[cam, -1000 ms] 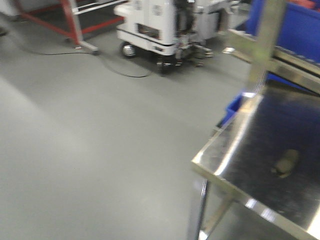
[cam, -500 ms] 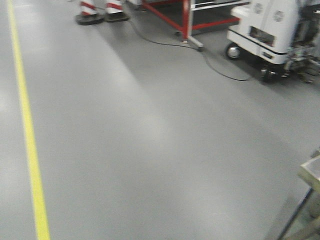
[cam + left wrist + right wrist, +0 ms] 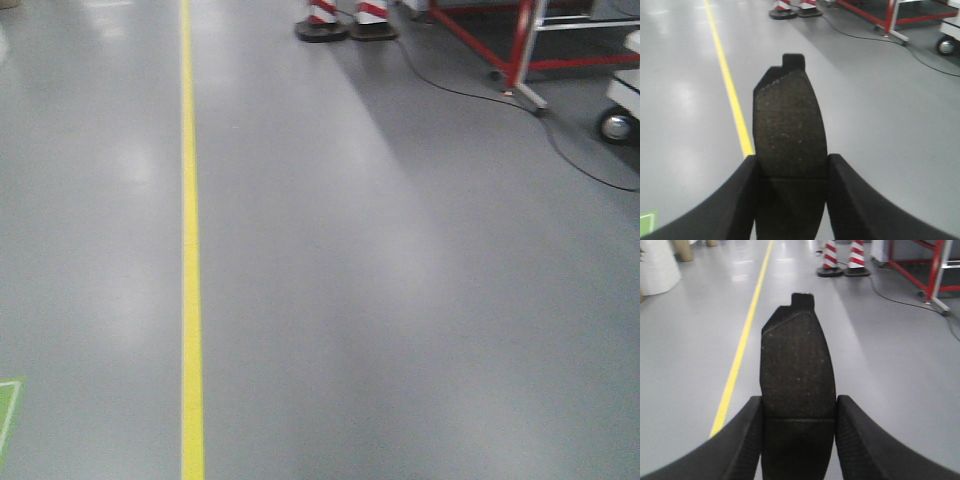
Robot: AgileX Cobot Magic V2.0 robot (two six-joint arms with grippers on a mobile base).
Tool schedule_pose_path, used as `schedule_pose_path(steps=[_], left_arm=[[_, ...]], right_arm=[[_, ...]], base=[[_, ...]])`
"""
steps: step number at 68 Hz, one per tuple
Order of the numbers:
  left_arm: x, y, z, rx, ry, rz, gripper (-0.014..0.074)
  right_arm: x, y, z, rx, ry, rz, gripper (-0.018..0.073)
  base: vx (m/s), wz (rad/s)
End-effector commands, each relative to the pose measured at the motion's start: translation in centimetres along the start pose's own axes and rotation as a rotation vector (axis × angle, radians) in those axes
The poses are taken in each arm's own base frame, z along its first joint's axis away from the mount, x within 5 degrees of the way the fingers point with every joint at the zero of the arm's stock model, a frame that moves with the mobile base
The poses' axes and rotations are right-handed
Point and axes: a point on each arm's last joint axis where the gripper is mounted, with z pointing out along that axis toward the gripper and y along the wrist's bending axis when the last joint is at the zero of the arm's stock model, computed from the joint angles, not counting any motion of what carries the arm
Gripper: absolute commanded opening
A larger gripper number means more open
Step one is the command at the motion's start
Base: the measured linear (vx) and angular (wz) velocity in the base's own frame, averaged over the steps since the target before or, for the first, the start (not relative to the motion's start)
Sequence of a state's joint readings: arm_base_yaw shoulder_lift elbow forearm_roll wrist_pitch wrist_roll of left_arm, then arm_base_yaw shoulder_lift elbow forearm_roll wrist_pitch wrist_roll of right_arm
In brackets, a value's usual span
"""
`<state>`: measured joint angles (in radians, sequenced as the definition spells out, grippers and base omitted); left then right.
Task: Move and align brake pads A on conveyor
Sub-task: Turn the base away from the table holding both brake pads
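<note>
Floor [image 3: 400, 300], grey and glossy, fills the front view; a yellow line [image 3: 190, 250] runs near to far at left. Left wrist view: the left fingers [image 3: 740, 200] are closed on a brake pad [image 3: 790, 125], clamping its near end, the far end pointing away above the floor. Right wrist view: the right fingers [image 3: 745, 440] grip a second brake pad [image 3: 797, 355] the same way, right of the yellow line.

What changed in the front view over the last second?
View swung left: steel table left frame, white cart slid to the right edge, yellow line and cones came in. Left gripper holds a brake pad, right gripper another; no earlier wrist views to compare.
</note>
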<state>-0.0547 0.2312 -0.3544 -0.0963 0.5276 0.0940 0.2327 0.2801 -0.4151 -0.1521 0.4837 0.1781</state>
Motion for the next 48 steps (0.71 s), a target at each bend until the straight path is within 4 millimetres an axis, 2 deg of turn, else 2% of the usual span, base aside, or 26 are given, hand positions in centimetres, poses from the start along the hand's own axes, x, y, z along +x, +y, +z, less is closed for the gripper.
schedule_pose_path(steps=[1,24,48], left_arm=[[-1.72,0.01,-0.32,0.0,-0.117,-0.007,-0.0006],[-1.72,0.01,-0.32,0.0,-0.117,-0.007,-0.0006],[-1.72,0.01,-0.32,0.0,-0.117,-0.007,-0.0006]], right_arm=[[-1.89,0.14,-0.34,-0.013,-0.126,-0.014,-0.0004],[-1.89,0.14,-0.34,-0.013,-0.126,-0.014,-0.0004],[-1.89,0.14,-0.34,-0.013,-0.126,-0.014,-0.0004]], base=[[0.0,0.53],[0.08,0.47],[0.22,0.22]])
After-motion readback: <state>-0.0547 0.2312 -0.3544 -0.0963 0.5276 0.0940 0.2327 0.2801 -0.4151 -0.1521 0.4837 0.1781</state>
